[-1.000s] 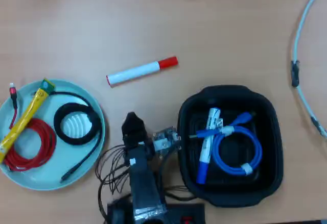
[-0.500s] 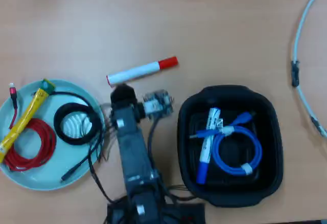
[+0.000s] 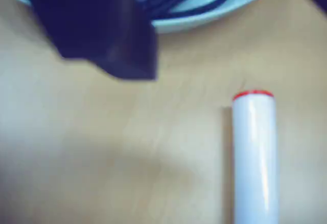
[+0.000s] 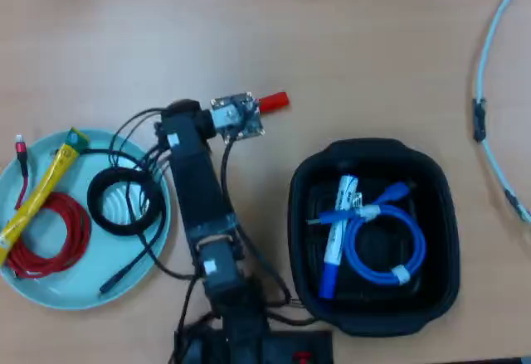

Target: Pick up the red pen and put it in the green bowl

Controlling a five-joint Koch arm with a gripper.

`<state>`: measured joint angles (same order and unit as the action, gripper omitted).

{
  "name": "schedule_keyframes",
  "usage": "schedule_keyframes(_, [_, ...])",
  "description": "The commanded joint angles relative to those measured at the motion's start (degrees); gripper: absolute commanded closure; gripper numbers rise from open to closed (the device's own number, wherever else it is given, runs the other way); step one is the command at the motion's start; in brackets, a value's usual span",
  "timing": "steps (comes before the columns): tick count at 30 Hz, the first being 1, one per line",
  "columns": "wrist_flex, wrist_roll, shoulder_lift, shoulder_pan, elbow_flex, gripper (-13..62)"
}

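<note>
Reach carried from the lower centre of the overhead view up to the middle left within the last second. Ended with the claw point(image 4: 184, 118) above the white barrel of the red pen point(image 4: 274, 101), with only the red cap left visible to the right of the arm point(image 4: 199, 190). Pen itself unmoved, flat on the desk point(image 4: 348, 32), above and right of the green bowl point(image 4: 58, 296), apart from the rim and not inside. Judged as approach nearly complete and grasp not yet made: no lift, no shift of the pen. In the wrist view, found the pen point(image 3: 254, 152) at lower right, barrel cut off by the bottom edge, thin red band at the top end, and the bowl rim point(image 3: 204, 20) across the top of the frame. Made out one dark jaw there, blurred, at upper left, off to the left of the barrel and clear of it; second jaw just showing at the upper right corner. Claw stood open, with nothing gripped. From above, most of the barrel hidden under the arm, so no reading of alignment.
</note>
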<state>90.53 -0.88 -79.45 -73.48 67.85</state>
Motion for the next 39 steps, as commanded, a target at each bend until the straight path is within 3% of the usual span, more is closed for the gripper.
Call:
schedule_keyframes(1, [2.20,-1.14,2.29,-0.09,-6.59,7.6])
schedule_keyframes(14, [2.02,-1.41,20.21,-2.81,-20.92,7.6])
schedule_keyframes(39, [0.35,-2.20,29.27,-7.82,-20.92,7.6])
